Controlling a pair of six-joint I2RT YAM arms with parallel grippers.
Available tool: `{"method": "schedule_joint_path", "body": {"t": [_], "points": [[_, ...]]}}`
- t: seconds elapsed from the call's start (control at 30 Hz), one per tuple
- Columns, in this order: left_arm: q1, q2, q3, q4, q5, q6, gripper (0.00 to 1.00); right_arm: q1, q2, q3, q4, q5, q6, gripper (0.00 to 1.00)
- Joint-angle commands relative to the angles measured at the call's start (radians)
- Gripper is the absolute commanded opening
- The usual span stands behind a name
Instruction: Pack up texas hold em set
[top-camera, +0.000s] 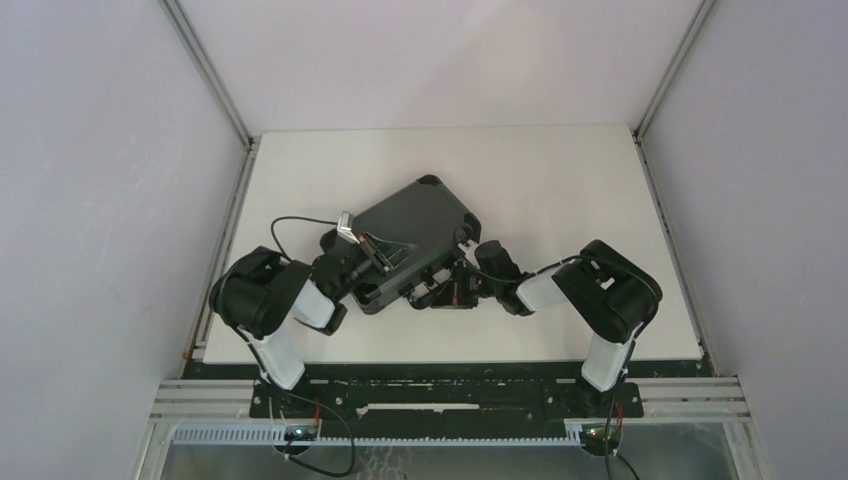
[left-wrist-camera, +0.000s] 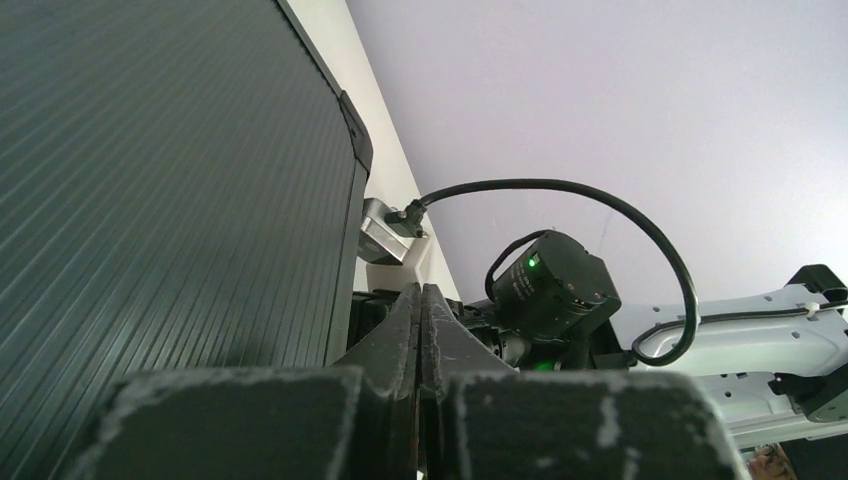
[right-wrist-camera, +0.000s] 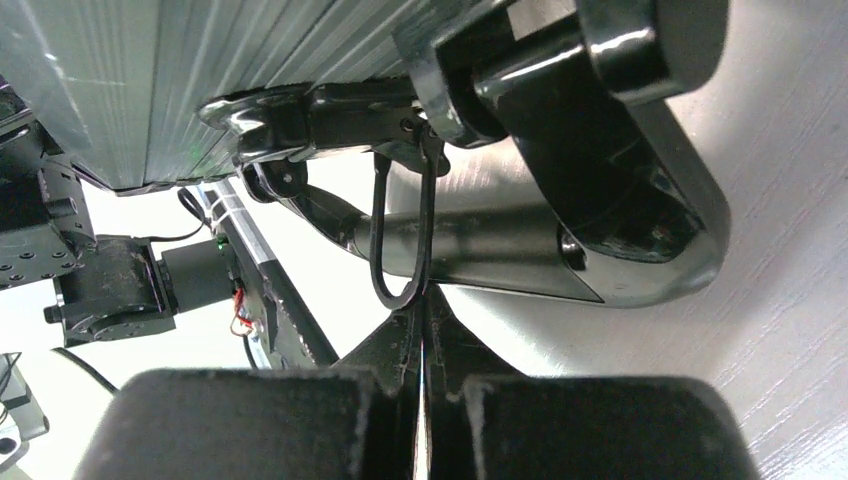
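Note:
The texas hold em set shows only as its black hard briefcase (top-camera: 415, 228), closed and lying askew mid-table; whatever it holds is hidden. My left gripper (top-camera: 388, 255) is shut and empty over the case's near left part, and the ribbed lid (left-wrist-camera: 170, 200) fills the left of its wrist view beside the fingertips (left-wrist-camera: 420, 292). My right gripper (top-camera: 443, 288) is shut at the case's near edge. Its tips (right-wrist-camera: 422, 302) meet the bottom of a thin wire loop (right-wrist-camera: 385, 240) hanging from the latch, below the black handle (right-wrist-camera: 630, 190). Whether the loop is pinched is unclear.
The white tabletop (top-camera: 560, 190) is bounded by metal frame posts and grey walls. The right arm's wrist camera (left-wrist-camera: 555, 285) and its cable sit close to my left fingertips. A rail (top-camera: 450, 395) runs along the near edge by the arm bases.

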Motion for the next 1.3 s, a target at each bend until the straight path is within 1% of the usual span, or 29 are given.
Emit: {"method": "schedule_joint_path", "body": {"t": [0.0,0.27,0.37,0.47,0.63,0.77,0.87,0.93,1.0,1.1,1.13,1.2,1.27], "points": [[-0.020,0.160,-0.160,-0.175,0.138,0.078,0.00,-0.047,-0.092,0.144,0.286,0.131,-0.037,0.00],[-0.017,0.164,-0.160,-0.175,0.138,0.079,0.00,-0.050,-0.063,0.201,0.241,0.128,-0.092,0.00],[-0.014,0.165,-0.163,-0.174,0.138,0.081,0.00,-0.057,-0.031,0.240,0.238,0.105,-0.093,0.00],[-0.011,0.167,-0.163,-0.175,0.139,0.083,0.00,-0.059,-0.032,0.256,0.225,0.094,-0.099,0.00],[-0.010,0.164,-0.163,-0.174,0.140,0.083,0.00,-0.059,-0.108,0.239,0.184,0.083,-0.127,0.00],[-0.011,0.154,-0.166,-0.173,0.139,0.084,0.00,-0.051,-0.231,0.208,0.138,0.086,-0.163,0.00],[-0.011,0.145,-0.169,-0.173,0.137,0.083,0.00,-0.033,-0.333,0.196,0.052,0.107,-0.223,0.00],[-0.010,0.140,-0.169,-0.174,0.138,0.083,0.00,-0.004,-0.376,0.197,-0.036,0.163,-0.292,0.00],[-0.011,0.135,-0.170,-0.173,0.137,0.083,0.00,0.038,-0.398,0.208,-0.153,0.258,-0.376,0.00],[-0.011,0.129,-0.171,-0.174,0.135,0.083,0.00,0.119,-0.384,0.242,-0.319,0.421,-0.477,0.00],[-0.011,0.129,-0.171,-0.175,0.134,0.081,0.00,0.148,-0.372,0.251,-0.363,0.498,-0.500,0.00],[-0.011,0.127,-0.171,-0.175,0.135,0.082,0.00,0.196,-0.337,0.263,-0.425,0.601,-0.522,0.00],[-0.010,0.126,-0.172,-0.175,0.135,0.083,0.00,0.222,-0.304,0.264,-0.457,0.664,-0.514,0.00]]}}
